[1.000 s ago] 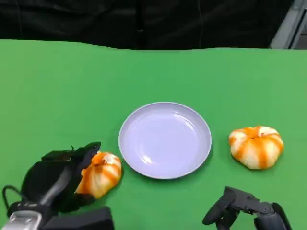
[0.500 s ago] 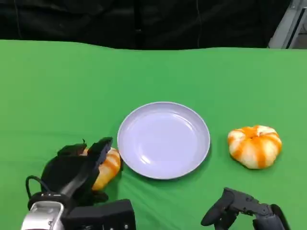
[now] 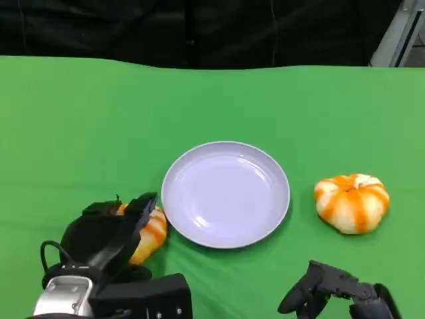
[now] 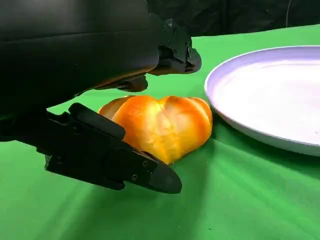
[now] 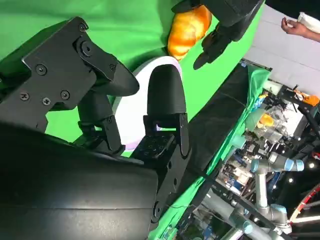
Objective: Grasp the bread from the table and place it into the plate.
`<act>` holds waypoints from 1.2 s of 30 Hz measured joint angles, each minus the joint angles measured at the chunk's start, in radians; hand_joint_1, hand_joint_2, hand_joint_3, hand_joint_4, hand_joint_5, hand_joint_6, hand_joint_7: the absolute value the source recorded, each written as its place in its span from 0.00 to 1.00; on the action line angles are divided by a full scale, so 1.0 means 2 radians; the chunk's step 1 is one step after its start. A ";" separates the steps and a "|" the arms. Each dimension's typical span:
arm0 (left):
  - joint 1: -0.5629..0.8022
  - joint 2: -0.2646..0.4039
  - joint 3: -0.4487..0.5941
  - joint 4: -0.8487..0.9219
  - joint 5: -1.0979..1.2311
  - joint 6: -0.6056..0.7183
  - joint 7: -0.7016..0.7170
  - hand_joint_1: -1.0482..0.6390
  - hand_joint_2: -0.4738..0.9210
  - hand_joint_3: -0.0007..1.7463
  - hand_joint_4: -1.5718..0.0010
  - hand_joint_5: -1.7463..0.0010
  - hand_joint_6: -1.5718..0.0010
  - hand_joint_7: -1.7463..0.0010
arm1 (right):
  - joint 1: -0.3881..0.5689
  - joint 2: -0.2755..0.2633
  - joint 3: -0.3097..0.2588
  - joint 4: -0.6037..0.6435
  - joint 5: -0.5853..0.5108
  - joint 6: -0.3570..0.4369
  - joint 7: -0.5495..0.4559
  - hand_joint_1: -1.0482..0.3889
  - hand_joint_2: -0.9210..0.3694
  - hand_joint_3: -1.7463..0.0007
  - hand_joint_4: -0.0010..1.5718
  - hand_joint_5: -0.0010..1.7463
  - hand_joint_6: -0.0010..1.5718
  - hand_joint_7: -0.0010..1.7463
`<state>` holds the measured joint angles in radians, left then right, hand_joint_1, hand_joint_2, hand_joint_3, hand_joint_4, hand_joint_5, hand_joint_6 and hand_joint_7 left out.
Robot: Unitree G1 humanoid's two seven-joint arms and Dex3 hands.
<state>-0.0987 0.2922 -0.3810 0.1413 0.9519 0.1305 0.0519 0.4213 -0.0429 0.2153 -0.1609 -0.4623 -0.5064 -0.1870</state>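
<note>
Bread in hand's reach: a round orange-and-cream striped bun of bread [image 3: 147, 234] lies on the green table [image 3: 80, 126], just beside the near-left rim of the plate, with no green between them in the left wrist view.
Left hand: the black left hand [image 3: 106, 236] sits over the bun from the robot's side; its fingers [image 4: 115, 162] bracket the bun [image 4: 160, 125], one low along the table-side flank and others arched above the top. They stand spread open around it; firm contact cannot be told, and the bun rests on the table.
Bearing for the move: the plate lies to the right of and slightly beyond the fingers, so the carry is short, a lift over the rim toward the robot's right.
Long axis: the bun is nearly round, a little wider than tall, so no axis matters much.
Nearer arm: the left, by far.
Right hand: the black right hand [image 3: 332, 292] hovers low at the near edge with fingers [image 5: 165, 95] loosely apart, holding nothing.
Second bread: a like striped bun [image 3: 352, 203] lies on the table right of the plate, well apart from the right hand.
Plate: the round pale lavender plate [image 3: 226, 149] is empty.
</note>
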 measured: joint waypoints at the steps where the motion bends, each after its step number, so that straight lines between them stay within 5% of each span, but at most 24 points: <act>1: 0.000 0.000 -0.001 0.000 0.000 0.000 0.000 0.26 0.99 0.00 0.87 0.92 0.89 1.00 | 0.000 0.000 0.000 0.000 0.000 0.000 0.000 0.67 0.42 0.28 0.51 0.87 0.54 0.67; 8: -0.004 0.002 -0.011 -0.005 0.001 0.021 -0.036 0.29 1.00 0.01 0.77 0.87 0.82 0.97 | 0.000 0.000 0.001 0.000 0.000 0.000 0.000 0.67 0.42 0.29 0.51 0.87 0.54 0.67; 10: -0.005 0.005 -0.016 -0.014 0.002 0.042 -0.074 0.41 1.00 0.01 0.64 0.71 0.69 0.98 | 0.000 0.000 0.001 0.000 0.000 0.001 -0.001 0.68 0.42 0.29 0.51 0.86 0.54 0.67; 12: 0.003 0.008 -0.010 -0.045 -0.006 0.050 -0.091 0.50 1.00 0.07 0.58 0.32 0.47 0.95 | -0.001 0.000 0.002 0.000 0.000 0.001 -0.001 0.68 0.41 0.30 0.51 0.86 0.54 0.67; 17: 0.024 0.016 0.011 -0.074 -0.041 0.028 -0.072 0.53 1.00 0.12 0.52 0.18 0.32 0.91 | -0.004 0.000 0.002 0.000 0.000 0.001 -0.001 0.68 0.42 0.29 0.51 0.86 0.54 0.66; 19: 0.029 0.017 0.016 -0.075 -0.047 0.018 -0.061 0.54 0.88 0.32 0.47 0.05 0.37 0.50 | -0.006 0.000 0.002 0.000 0.000 0.001 -0.001 0.67 0.42 0.29 0.52 0.86 0.54 0.66; 21: 0.047 0.023 0.026 -0.074 -0.061 -0.013 -0.026 0.54 0.79 0.42 0.46 0.01 0.47 0.24 | -0.007 0.000 0.002 0.000 0.000 0.002 -0.001 0.67 0.42 0.30 0.52 0.86 0.54 0.66; 24: 0.073 0.030 0.036 -0.070 -0.071 -0.044 0.012 0.55 0.75 0.48 0.47 0.00 0.52 0.13 | -0.009 0.000 0.002 0.001 -0.001 0.004 -0.001 0.67 0.41 0.30 0.52 0.86 0.54 0.66; 36: 0.097 0.037 0.060 -0.044 -0.081 -0.128 0.113 0.54 0.68 0.67 0.46 0.00 0.47 0.24 | -0.018 0.000 0.001 0.010 -0.001 0.008 -0.002 0.67 0.42 0.30 0.52 0.86 0.55 0.65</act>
<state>0.0962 0.3660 -0.2607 0.0528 0.7891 -0.1256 0.2775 0.3861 -0.0426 0.2176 -0.1413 -0.4646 -0.4906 -0.1901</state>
